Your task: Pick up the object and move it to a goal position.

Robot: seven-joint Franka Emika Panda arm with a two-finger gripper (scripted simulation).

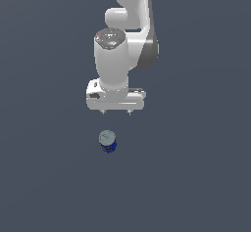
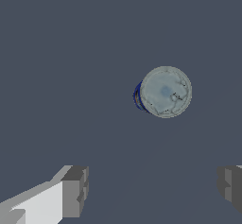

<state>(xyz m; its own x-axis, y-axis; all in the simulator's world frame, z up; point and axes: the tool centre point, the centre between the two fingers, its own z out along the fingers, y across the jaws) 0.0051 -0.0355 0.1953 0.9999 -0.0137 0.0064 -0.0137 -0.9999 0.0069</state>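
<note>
The object is a small upright can (image 1: 108,142) with dark blue sides and a silver-grey lid, standing on the flat grey floor. The wrist view looks straight down on the can (image 2: 164,92), mostly showing its round lid with a sliver of blue side. My gripper (image 1: 116,112) hangs above the can, a little toward the exterior view's right, and is well clear of it. The gripper (image 2: 153,190) is open, its two grey fingertips (image 2: 75,191) set far apart with nothing between them. The can lies outside the gap between the fingers.
A plain dark grey floor (image 1: 196,177) stretches all around the can. The white arm (image 1: 127,30) rises behind the gripper. No goal marker shows in either view.
</note>
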